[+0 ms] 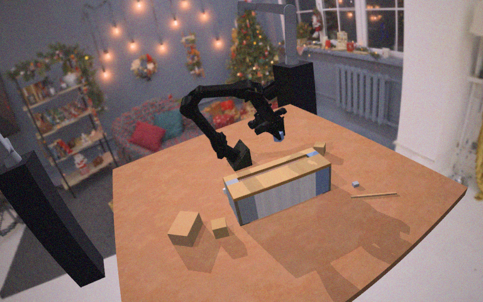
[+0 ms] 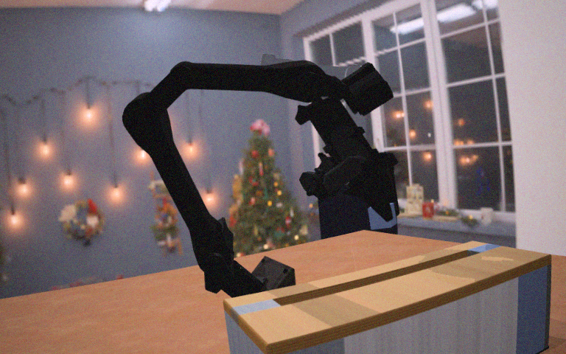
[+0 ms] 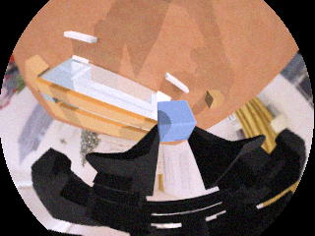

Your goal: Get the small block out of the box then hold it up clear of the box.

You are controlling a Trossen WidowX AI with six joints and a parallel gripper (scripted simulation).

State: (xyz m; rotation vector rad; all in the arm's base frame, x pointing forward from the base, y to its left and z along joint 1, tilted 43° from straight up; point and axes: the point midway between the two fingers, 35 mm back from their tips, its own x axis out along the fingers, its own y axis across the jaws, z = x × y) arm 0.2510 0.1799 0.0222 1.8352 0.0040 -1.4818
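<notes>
End effector (image 1: 278, 136): clenched on the small blue block (image 1: 279, 135). In the wrist view the block (image 3: 175, 121) sits at centre frame between the two black fingers, its pale blue faces plainly exposed. In the exterior view a blue face of the block (image 2: 377, 218) shows just below the end effector (image 2: 382, 214), right of centre.

Block position: held in the air, above the desk (image 1: 149, 199) surface and apart from the box (image 1: 277, 185). In the top view it lies above and slightly left of the box's upper right end, not touching it.

Box: stands upright on the desk at centre frame in the top view, wood-coloured lid with a long dark slot, grey-blue front wall. In the exterior view its lid (image 2: 375, 287) fills the lower right.

Other items on the desk, top view: a large tan block (image 1: 184, 228) and a smaller tan cube (image 1: 219, 227) at lower left, just beside each other; a tan cube (image 1: 319, 147) near the box's upper right corner; a tiny blue-grey cube (image 1: 355, 184) and a thin stick (image 1: 373, 194) to the right, well apart from the box.

Arm base (image 1: 242, 155): on the desk behind the box, left of the end effector.
</notes>
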